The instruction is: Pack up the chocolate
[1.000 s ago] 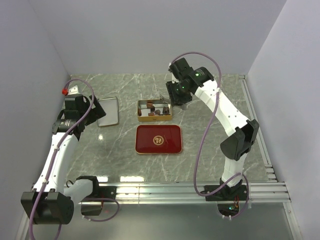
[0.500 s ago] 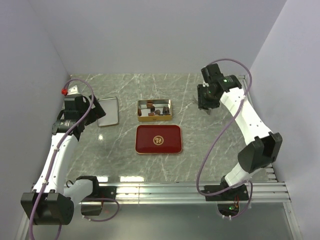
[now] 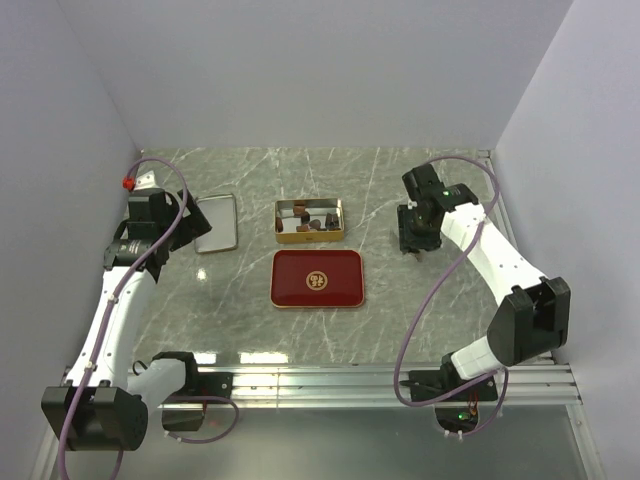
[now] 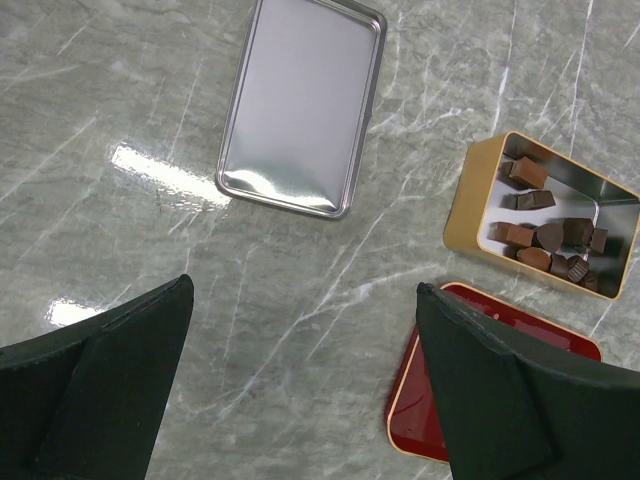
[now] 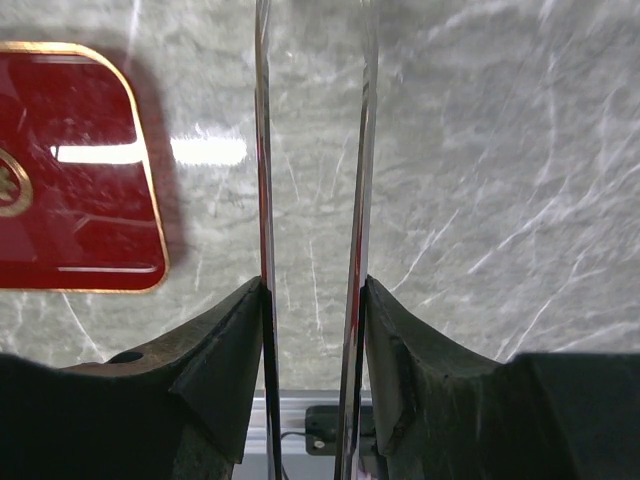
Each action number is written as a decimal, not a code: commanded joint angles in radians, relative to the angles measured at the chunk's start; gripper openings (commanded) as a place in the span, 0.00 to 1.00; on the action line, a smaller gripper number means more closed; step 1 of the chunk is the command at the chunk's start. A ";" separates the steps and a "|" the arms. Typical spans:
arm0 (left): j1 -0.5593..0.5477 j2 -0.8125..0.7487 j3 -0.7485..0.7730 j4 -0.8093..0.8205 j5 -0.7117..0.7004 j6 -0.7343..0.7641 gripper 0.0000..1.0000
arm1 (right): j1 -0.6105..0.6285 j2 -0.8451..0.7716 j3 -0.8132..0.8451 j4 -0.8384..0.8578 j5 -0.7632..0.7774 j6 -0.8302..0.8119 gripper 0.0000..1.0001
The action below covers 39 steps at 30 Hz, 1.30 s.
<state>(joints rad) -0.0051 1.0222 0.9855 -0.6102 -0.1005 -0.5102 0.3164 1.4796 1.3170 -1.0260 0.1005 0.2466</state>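
Several small brown chocolate pieces point(image 3: 312, 220) lie in an open gold tin point(image 3: 281, 222) at the table's middle back; they also show in the left wrist view point(image 4: 545, 237). A red tray-like lid point(image 3: 318, 278) lies flat just in front of the tin. My right gripper point(image 3: 416, 236) is right of the tin, apart from it, and is shut on long metal tongs point(image 5: 263, 150), whose two blades run between its fingers point(image 5: 313, 285). My left gripper point(image 4: 302, 300) is open and empty over bare table, left of the red lid point(image 4: 425, 420).
A shallow silver tray point(image 3: 216, 222) lies at the left, also in the left wrist view point(image 4: 300, 105). A red fitting sits on my left arm's wrist. Walls close the back and sides. An aluminium rail point(image 3: 380, 380) runs along the near edge.
My right arm swung away from over the gold tin to the right, then drew nearer and lower, still holding the tongs. The left arm has not moved.
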 commanded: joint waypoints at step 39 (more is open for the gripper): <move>0.004 -0.034 0.042 -0.014 -0.016 0.006 0.99 | -0.053 0.372 0.073 0.204 -0.041 -0.035 0.50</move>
<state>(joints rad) -0.0051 1.0103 0.9817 -0.6170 -0.1024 -0.5098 0.2848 1.8145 1.3163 -0.8555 0.0589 0.2352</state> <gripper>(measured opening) 0.995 0.499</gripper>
